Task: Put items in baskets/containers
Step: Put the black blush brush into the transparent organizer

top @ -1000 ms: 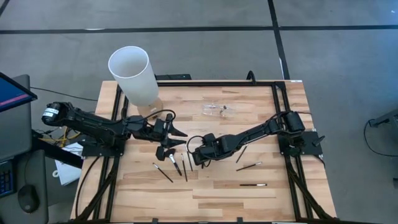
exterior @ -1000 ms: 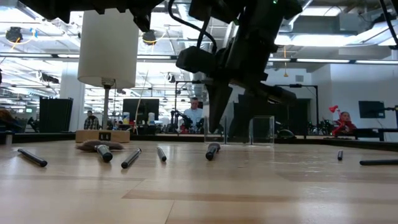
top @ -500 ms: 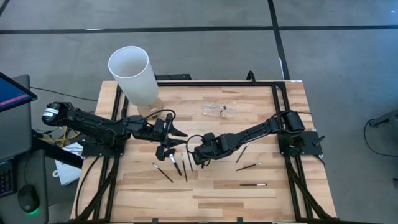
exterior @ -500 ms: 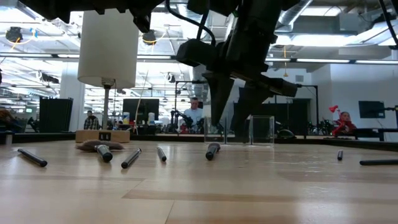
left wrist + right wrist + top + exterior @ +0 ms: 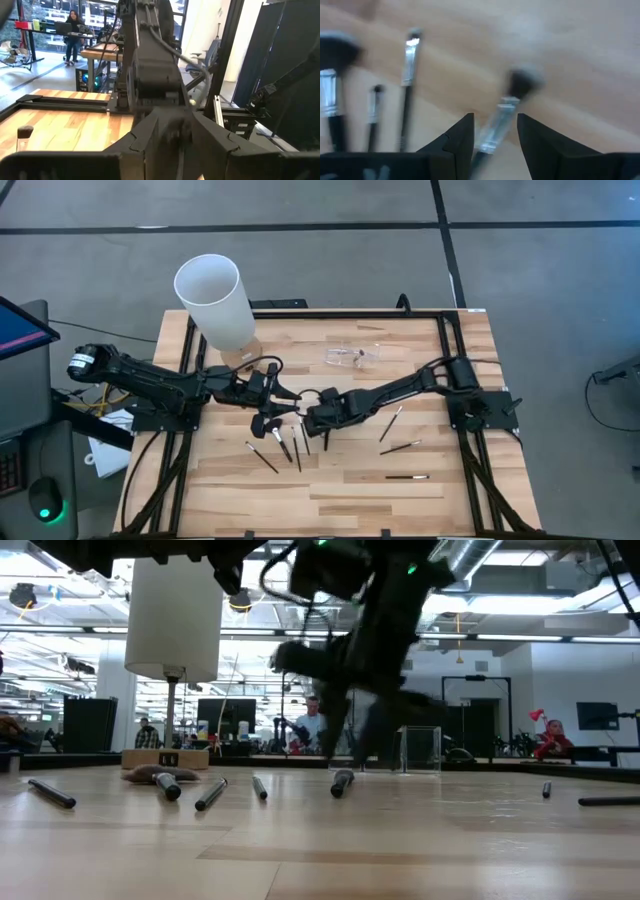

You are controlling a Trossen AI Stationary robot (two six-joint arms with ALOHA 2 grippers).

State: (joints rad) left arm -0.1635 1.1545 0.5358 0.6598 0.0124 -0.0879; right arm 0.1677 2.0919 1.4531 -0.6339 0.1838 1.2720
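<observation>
The wooden table (image 5: 340, 490) carries scattered makeup brushes (image 5: 405, 447) (and a clear holder (image 5: 352, 357)).

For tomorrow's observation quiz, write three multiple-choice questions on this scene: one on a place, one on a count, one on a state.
1. Where does the white cylinder stand?
A) mid-table
B) at a corner on the left arm's side
C) beside the right arm's base

2. How many brushes lie apart on the right arm's side, away from the cluster?
A) none
B) seven
C) three

3. The right end effector is:
A) open, with a brush between its fingers
B) shut on the clear holder
C) shut on nothing

Answers:
1 B: the high view shows it at that corner.
2 C: three separate handles lie there.
3 A: the right wrist view shows the fingers apart, either side of a silver-ferruled brush.
</observation>
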